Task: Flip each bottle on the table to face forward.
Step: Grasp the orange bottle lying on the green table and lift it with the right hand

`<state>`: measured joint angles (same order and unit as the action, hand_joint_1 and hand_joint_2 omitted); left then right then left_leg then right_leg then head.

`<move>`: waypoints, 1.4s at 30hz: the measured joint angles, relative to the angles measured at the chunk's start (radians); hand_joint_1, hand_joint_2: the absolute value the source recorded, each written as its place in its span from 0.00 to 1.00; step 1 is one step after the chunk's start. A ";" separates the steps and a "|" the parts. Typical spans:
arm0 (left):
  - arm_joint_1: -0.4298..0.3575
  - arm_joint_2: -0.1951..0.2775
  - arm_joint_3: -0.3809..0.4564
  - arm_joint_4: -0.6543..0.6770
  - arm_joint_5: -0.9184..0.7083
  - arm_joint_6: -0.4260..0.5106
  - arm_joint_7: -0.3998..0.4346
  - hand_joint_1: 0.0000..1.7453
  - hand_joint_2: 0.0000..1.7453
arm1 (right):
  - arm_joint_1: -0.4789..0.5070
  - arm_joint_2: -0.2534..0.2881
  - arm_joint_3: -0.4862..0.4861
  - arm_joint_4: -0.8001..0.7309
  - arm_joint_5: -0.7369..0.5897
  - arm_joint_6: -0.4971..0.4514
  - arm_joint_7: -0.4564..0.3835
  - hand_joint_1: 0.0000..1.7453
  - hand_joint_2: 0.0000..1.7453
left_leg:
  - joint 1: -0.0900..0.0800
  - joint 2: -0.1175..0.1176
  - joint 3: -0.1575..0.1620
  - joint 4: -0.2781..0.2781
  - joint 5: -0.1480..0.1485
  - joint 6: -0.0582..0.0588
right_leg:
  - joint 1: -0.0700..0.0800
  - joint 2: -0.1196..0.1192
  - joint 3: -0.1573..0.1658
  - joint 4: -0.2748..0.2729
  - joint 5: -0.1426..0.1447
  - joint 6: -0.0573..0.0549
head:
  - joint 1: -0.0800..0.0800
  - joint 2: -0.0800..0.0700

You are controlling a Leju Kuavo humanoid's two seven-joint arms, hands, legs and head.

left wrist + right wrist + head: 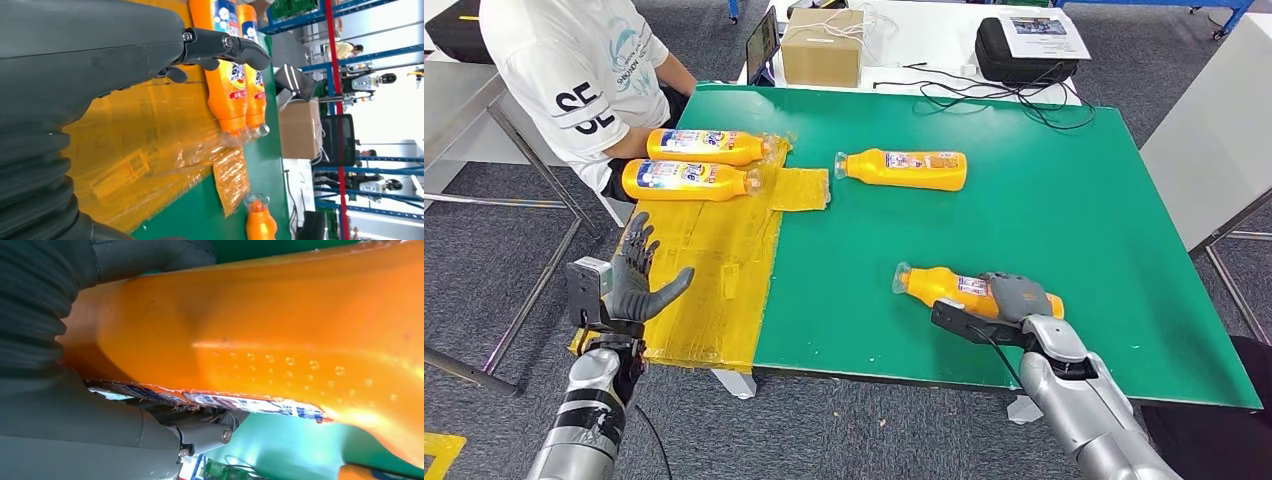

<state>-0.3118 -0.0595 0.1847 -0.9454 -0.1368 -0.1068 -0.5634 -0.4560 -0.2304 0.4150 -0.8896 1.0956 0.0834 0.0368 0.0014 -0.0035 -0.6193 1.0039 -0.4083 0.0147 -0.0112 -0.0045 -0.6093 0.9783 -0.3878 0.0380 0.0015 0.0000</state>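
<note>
1. The right hand (1016,296) grips the nearest bottle (936,286), lying on the green worktop (1044,220), probably so it can roll the label side up.
2. The left hand (636,278) hovers wide, holding nothing, beside the yellow mat (714,280), apparently waiting.
3. The right wrist view shows the label edge (240,402) against the fingers.

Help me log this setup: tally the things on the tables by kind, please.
Orange bottles: 4 (two on the yellow sheet, one mid-table, one under the right hand)
Cardboard box: 1
Black cases: 2
Total: at least 7
</note>
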 joint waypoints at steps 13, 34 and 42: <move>-0.027 -0.003 -0.038 0.030 -0.081 0.106 0.081 0.00 1.00 | -0.009 0.223 -0.027 0.072 -0.256 -0.355 -0.103 1.00 1.00 | 0.001 0.005 -0.001 0.000 0.001 -0.001 | 0.001 0.003 -0.004 0.001 0.001 -0.001 | 0.000 0.000; -0.207 -0.089 -0.198 0.167 0.109 -0.090 0.090 0.00 1.00 | -0.182 0.570 -0.012 0.249 -0.498 -0.500 -0.357 1.00 1.00 | 0.000 0.002 -0.005 0.000 0.001 -0.002 | 0.000 0.003 -0.007 0.001 0.001 0.000 | 0.000 0.000; -0.220 -0.094 -0.218 0.182 0.129 -0.108 0.091 0.00 1.00 | -0.190 0.580 0.022 0.281 -0.506 -0.503 -0.361 1.00 1.00 | 0.000 0.002 -0.006 0.000 0.001 -0.002 | 0.000 0.003 -0.007 0.001 0.001 0.000 | 0.000 0.000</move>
<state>-0.5322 -0.1536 -0.0337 -0.7634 -0.0074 -0.2152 -0.4728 -0.6457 0.3491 0.4371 -0.6090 0.5894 -0.4195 -0.3244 0.0017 -0.0014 -0.6249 1.0040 -0.4070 0.0132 -0.0110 -0.0018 -0.6162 0.9797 -0.3868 0.0379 0.0016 0.0000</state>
